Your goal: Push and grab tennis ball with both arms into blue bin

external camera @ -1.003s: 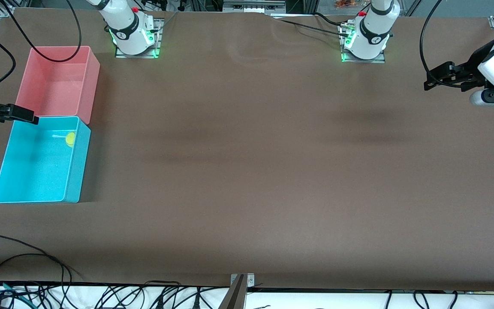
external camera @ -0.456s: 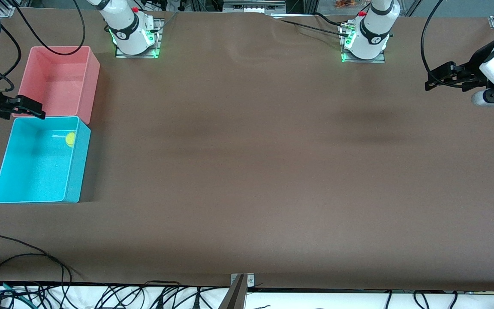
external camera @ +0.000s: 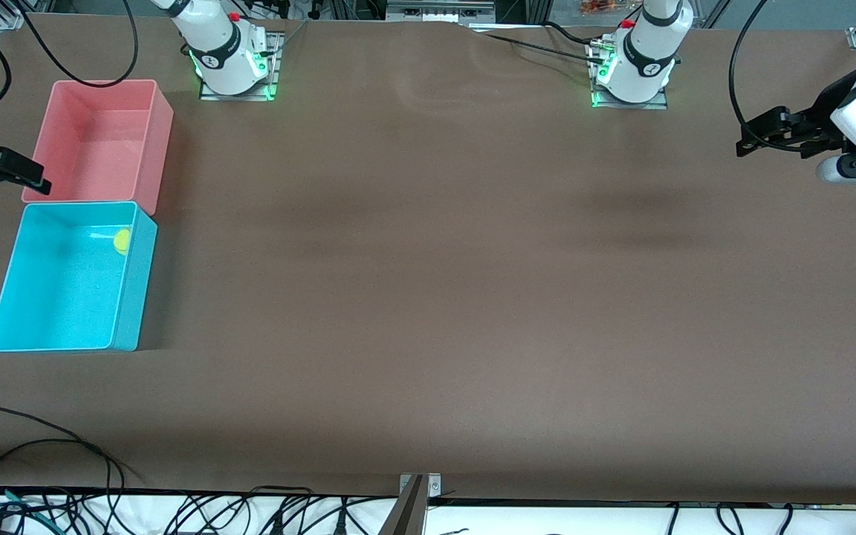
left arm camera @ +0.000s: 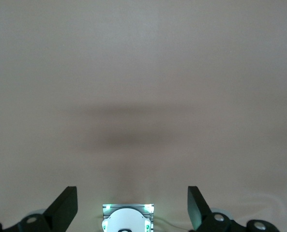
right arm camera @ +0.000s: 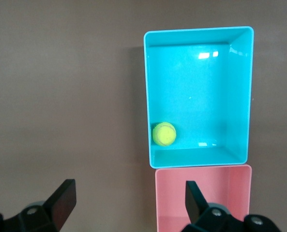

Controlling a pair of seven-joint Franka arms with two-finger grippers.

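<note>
1. the table (external camera: 428, 297) is big and brown, and most of what it carries sits at the right arm's end.
2. the pink bin (external camera: 101, 141) sits at that end. it touches the blue bin (external camera: 27, 297), which is nearer the front camera.
3. the blue bin is a long box. its long side runs from the pink bin toward the front camera.
4. the left hand (external camera: 759, 134) hangs in the air over the table at the left arm's end. its fingers are apart and hold nothing. this arm waits, well apart from both bins.
5. the right hand (external camera: 15, 174) hangs just beside the pink bin, at the table's edge. its fingers (right arm camera: 61, 203) are apart and hold nothing.
6. the tennis ball (external camera: 122, 239) is the smallest thing. it lies inside the blue bin, in the corner next to the pink bin, on the side toward the middle of the table.
7. from the right hand, the ball lies toward the front camera and toward the middle of the table, just past the wall where the two bins meet. the right hand is much nearer to the ball than the left hand.
8. i think the job looks done, since the ball is already in the blue bin. i guess the hands only need to stay clear of the bins.
</note>
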